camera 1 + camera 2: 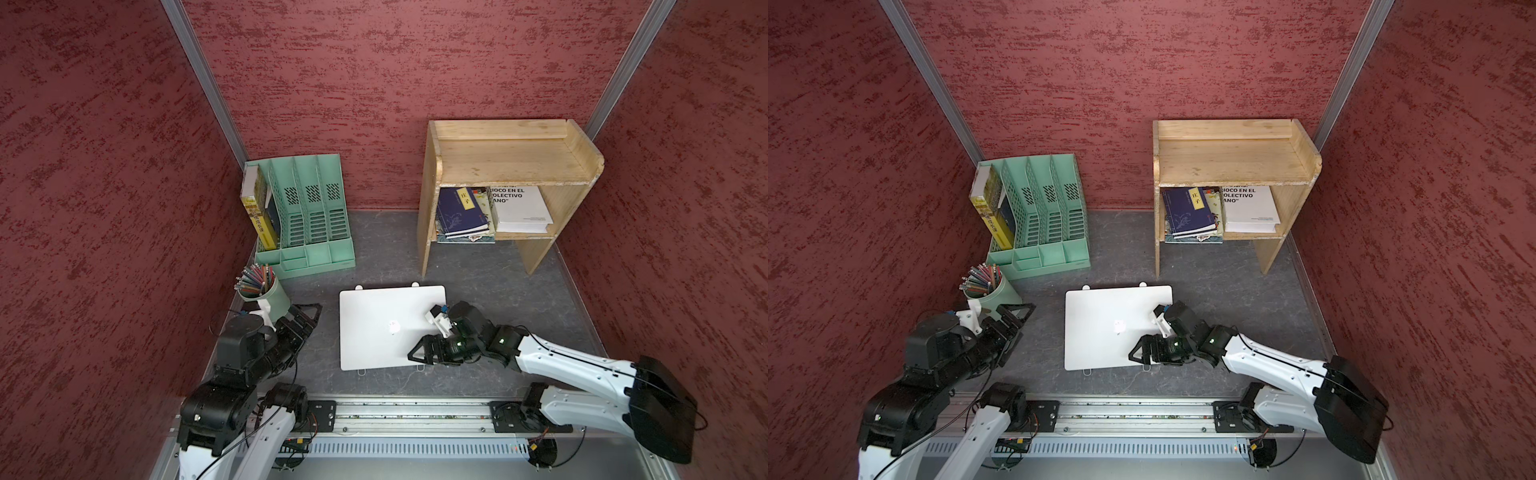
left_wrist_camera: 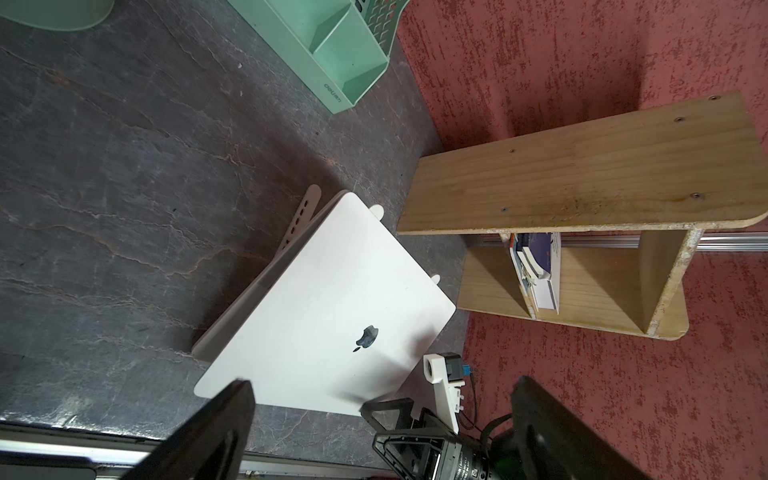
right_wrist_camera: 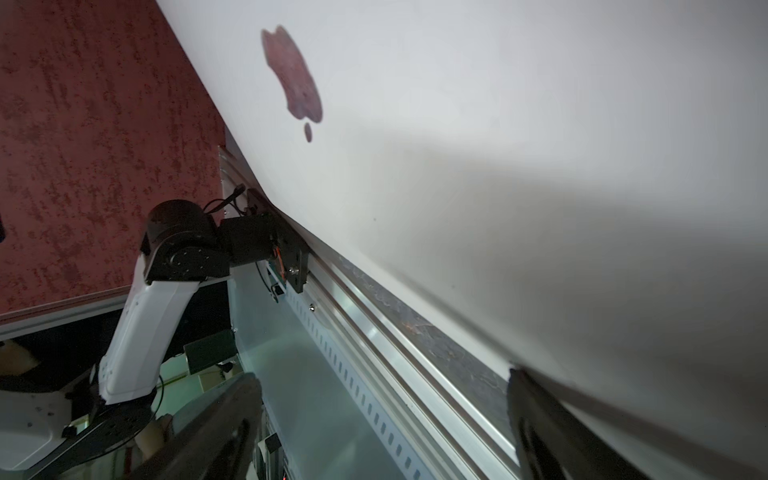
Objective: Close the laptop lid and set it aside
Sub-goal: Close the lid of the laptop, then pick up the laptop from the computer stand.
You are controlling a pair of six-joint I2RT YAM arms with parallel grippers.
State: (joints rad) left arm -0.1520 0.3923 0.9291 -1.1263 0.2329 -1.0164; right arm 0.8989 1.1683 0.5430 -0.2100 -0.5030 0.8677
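Note:
The laptop (image 1: 374, 332) (image 1: 1100, 332) lies in the middle of the table on a white folding stand (image 2: 300, 216). The laptop lid (image 2: 316, 324) (image 3: 519, 145) is still slightly open, its outer face with the dark apple logo (image 2: 366, 337) turned up. My right gripper (image 1: 416, 354) (image 1: 1139, 352) (image 3: 382, 374) stands open over the lid's near right corner, with nothing between its fingers. Left of the laptop and apart from it, my left gripper (image 1: 312, 318) (image 1: 1022, 322) (image 2: 382, 384) is open and empty beside the pen cup.
A green pen cup (image 1: 272, 296) stands close behind the left gripper. A green file organiser (image 1: 309, 216) with books is at the back left. At the back right stands a wooden shelf (image 1: 509, 164) holding books, among them a white book (image 1: 521, 210). A metal rail (image 1: 399, 415) runs along the front.

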